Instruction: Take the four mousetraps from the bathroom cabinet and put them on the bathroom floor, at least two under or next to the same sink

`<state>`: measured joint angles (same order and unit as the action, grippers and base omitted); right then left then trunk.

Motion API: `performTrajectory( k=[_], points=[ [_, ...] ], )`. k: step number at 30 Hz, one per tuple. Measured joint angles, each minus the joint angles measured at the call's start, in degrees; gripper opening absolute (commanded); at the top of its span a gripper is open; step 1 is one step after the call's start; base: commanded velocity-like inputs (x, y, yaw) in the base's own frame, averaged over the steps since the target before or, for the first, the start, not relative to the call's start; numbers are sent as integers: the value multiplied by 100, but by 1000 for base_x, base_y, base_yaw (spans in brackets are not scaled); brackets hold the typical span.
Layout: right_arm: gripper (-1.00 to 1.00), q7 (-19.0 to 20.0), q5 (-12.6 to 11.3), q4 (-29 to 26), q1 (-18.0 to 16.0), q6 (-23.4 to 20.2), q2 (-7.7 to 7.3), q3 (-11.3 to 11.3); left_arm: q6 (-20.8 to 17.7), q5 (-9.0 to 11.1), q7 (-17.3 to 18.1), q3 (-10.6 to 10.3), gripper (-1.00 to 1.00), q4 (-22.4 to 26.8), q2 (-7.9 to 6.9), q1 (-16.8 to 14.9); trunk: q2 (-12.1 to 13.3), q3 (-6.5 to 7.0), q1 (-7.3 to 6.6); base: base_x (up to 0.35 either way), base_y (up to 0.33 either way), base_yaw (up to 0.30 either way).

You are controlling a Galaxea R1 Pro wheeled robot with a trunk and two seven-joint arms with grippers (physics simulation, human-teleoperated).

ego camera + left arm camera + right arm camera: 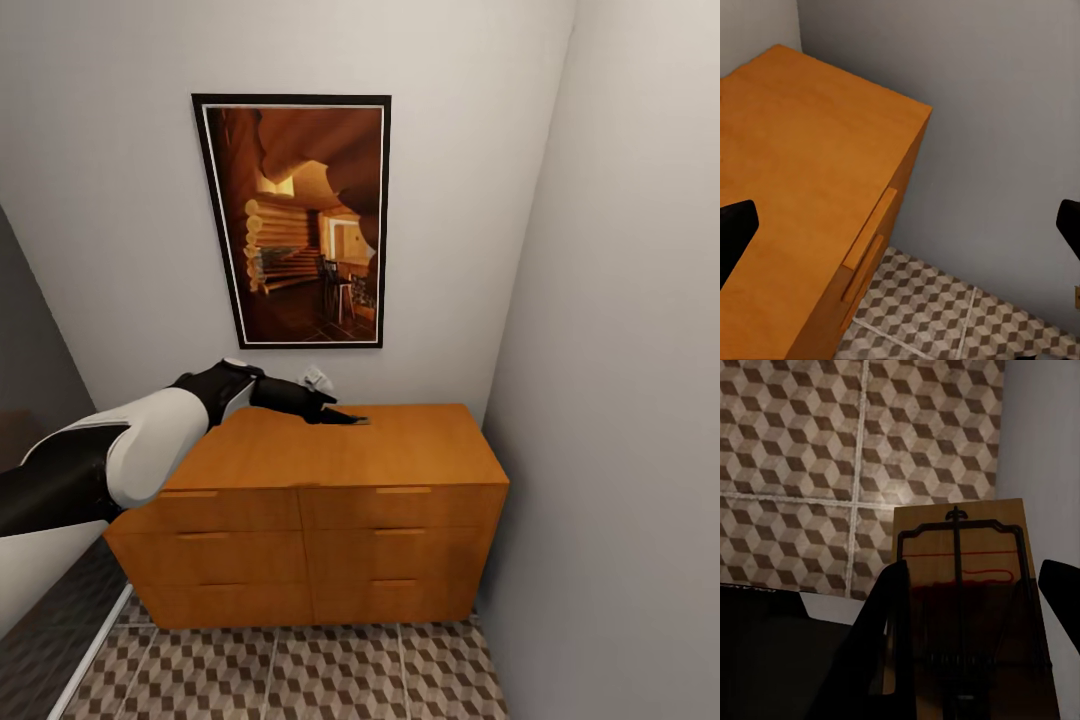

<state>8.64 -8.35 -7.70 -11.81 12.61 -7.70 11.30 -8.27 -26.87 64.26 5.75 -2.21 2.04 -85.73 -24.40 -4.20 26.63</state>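
Mousetrap [964,607] sits pinched in our right gripper [975,585] above the floor [832,450]; left gripper [900,232] spread over the cabinet [802,172].

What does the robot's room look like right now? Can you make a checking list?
Surface: a mousetrap on the cabinet top; drawers shut.
Job's things: one mousetrap between the right gripper jaws, above the bathroom floor; another on the cabinet top.
Clutter: nothing seen.
Grippers: left gripper over the cabinet top, jaws spread, holding nothing; right shut on the mousetrap.
Cables: nothing seen.
Surroundings: framed picture on the wall, grey walls, cube-pattern tiles.
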Motion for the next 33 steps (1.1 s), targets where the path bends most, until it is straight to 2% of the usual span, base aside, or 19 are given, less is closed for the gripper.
performTrajectory(
  k=[13, 33],
  points=[
    [-100, 0, -7, 0, 0, 3, 0, 0, -1, -1, 2, -14, 100, -3, -63, 9, 0, -6, 0, 0, 0, 0],
    [-100, 1, -8, 0, 0, 3, 0, 0, -9, -2, 5, -18, 100, -5, -72, 15, 0, -136, 0, 0, 0, 0]
  ],
)
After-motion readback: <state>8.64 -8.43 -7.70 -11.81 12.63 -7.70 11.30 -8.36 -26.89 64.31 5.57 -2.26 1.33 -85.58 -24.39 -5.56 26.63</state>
